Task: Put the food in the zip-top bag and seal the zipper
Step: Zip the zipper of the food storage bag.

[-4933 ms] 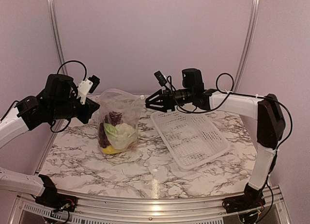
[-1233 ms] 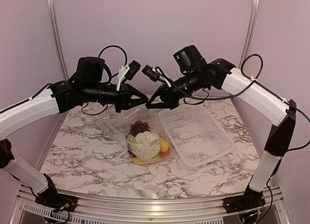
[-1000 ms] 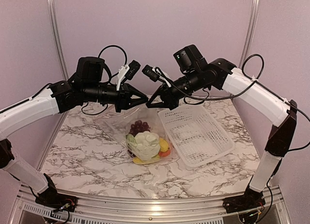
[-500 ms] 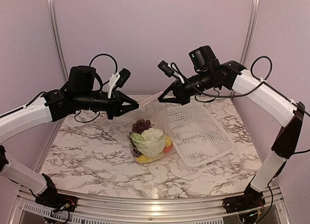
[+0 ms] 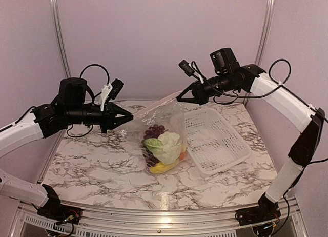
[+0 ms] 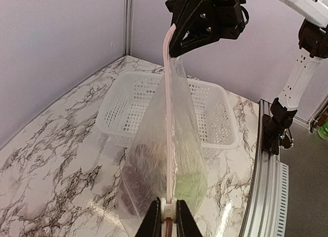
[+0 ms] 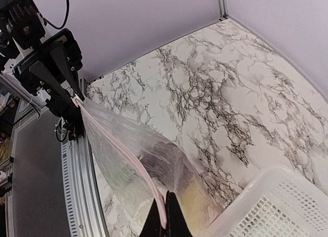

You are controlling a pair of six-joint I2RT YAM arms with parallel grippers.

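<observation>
A white tabletop (image 5: 92, 165) veined in grey and black like marble is closed in by plain pale lilac walls (image 5: 154, 32). Two aluminium posts (image 5: 58, 37) rise at its far corners. A metal rail (image 5: 154, 217) edges the near side, where soft glare (image 5: 164, 196) lies.

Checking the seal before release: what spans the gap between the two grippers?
The zipper, pulled taut from left gripper to right gripper, clearest in the left wrist view.

Top camera looks down; both wrist cameras share the zip-top bag (image 6: 154, 165).
</observation>
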